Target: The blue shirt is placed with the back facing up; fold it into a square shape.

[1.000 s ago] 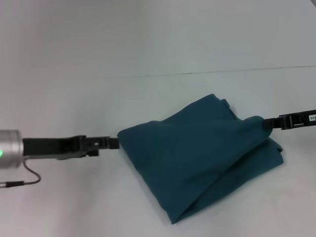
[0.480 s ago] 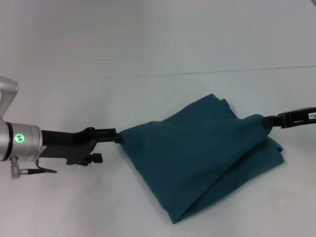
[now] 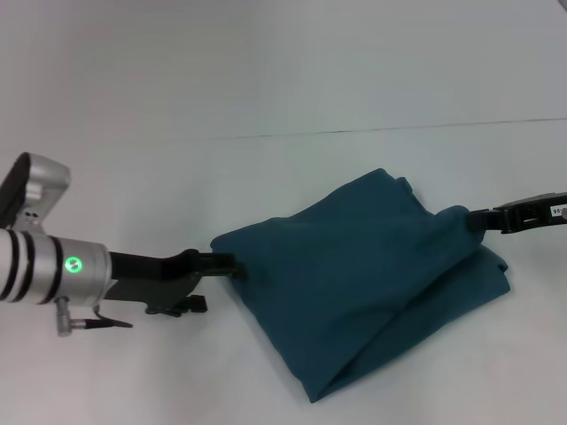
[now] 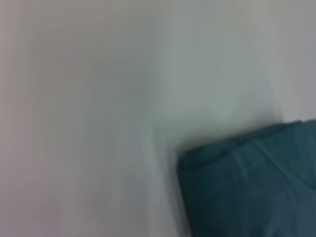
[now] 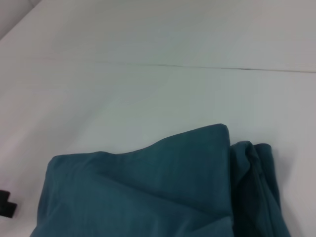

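The blue shirt [image 3: 363, 283] lies centre-right in the head view, already folded into a layered, roughly square bundle sitting skewed. Left gripper [image 3: 232, 263] touches its left corner, right gripper [image 3: 471, 220] its right corner; only the right one is clamped. Judging by that, the left gripper has yet to grasp the shirt.

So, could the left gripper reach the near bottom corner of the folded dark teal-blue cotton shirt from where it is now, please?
Probably yes: the left gripper is already at the folded dark teal-blue cotton shirt's left corner, and only bare white table lies along the edge down to that near corner.
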Available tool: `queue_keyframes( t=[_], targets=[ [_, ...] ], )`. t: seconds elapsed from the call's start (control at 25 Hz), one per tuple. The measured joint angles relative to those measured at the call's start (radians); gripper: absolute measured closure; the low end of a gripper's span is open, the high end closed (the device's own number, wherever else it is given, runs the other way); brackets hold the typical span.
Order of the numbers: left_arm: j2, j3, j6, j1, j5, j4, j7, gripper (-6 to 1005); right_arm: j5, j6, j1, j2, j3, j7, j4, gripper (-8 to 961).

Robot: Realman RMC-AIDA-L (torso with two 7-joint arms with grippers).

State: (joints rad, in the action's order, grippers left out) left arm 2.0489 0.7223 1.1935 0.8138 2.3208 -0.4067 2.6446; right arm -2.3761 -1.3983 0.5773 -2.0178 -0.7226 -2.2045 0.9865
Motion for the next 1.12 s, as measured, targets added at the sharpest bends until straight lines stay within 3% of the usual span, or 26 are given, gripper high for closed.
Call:
queue_keyframes(
  t=[0.44,1.12],
  targets=[
    [0.043,0.027,-0.027,0.059,0.0,0.033,-0.017,52,0.0,-0.006,0.006,-0.003,-0.006,0.019,-0.008,948],
    [0.076,0.034,-0.034,0.086,-0.004,0.037,-0.026,62,0.004,-0.006,0.015,-0.01,-0.014,0.036,-0.01,948]
  ],
)
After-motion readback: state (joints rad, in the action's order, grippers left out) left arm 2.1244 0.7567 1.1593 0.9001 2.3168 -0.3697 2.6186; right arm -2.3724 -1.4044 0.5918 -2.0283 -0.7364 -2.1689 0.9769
